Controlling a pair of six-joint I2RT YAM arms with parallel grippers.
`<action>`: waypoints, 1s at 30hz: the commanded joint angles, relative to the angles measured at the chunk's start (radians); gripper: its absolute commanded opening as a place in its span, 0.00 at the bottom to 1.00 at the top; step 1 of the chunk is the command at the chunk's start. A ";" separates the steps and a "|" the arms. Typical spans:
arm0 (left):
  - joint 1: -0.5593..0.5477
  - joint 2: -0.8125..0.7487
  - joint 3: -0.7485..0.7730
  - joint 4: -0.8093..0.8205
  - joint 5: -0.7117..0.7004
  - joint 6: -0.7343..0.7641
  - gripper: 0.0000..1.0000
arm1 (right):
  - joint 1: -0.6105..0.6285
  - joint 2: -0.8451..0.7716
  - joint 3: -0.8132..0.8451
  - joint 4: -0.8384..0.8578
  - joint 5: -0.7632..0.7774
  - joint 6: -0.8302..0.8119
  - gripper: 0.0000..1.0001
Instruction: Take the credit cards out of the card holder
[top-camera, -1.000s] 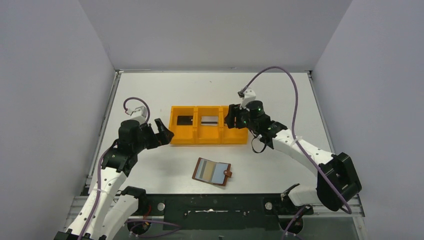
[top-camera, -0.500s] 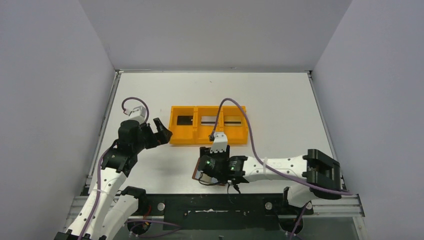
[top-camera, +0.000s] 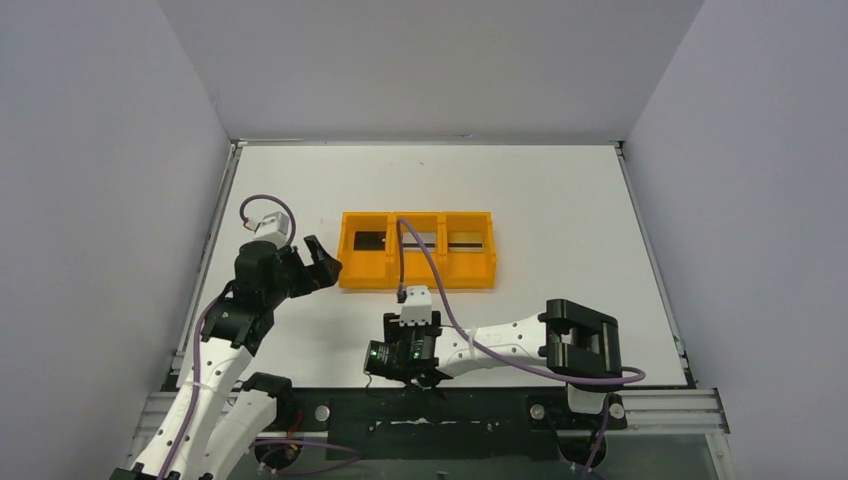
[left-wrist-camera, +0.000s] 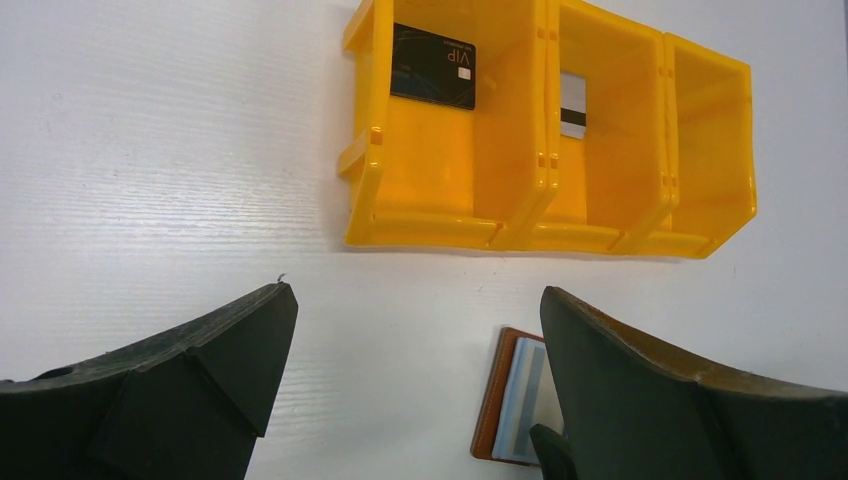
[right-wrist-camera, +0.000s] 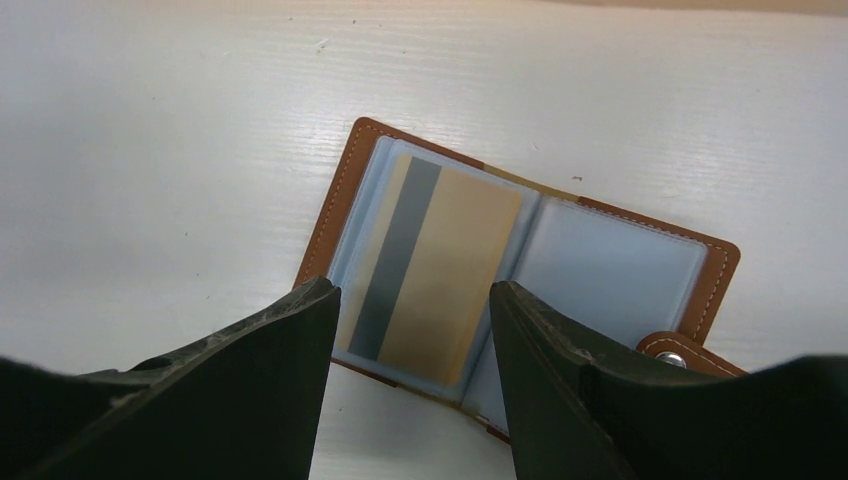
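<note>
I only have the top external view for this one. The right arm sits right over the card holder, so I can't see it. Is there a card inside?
Observer: Yes. In the right wrist view the card holder lies open on the table, and a tan-gold card with a dark stripe sits in its left pocket.
Operator: Has the right gripper got hold of it?
Observer: No. The right gripper is open over the card's near end and grips nothing.
Operator: Anything in the other pocket?
Observer: It looks empty through the pale sleeve. The snap tab lies unfastened at its corner.
</note>
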 joint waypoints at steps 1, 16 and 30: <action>0.008 -0.012 0.011 0.030 -0.005 -0.004 0.95 | -0.011 -0.002 -0.019 0.006 0.054 0.085 0.57; 0.009 -0.010 0.011 0.032 0.000 -0.004 0.94 | -0.055 0.008 -0.133 0.210 -0.070 0.014 0.43; 0.007 0.020 -0.014 0.048 0.043 0.000 0.93 | -0.065 -0.073 -0.221 0.360 -0.089 -0.060 0.21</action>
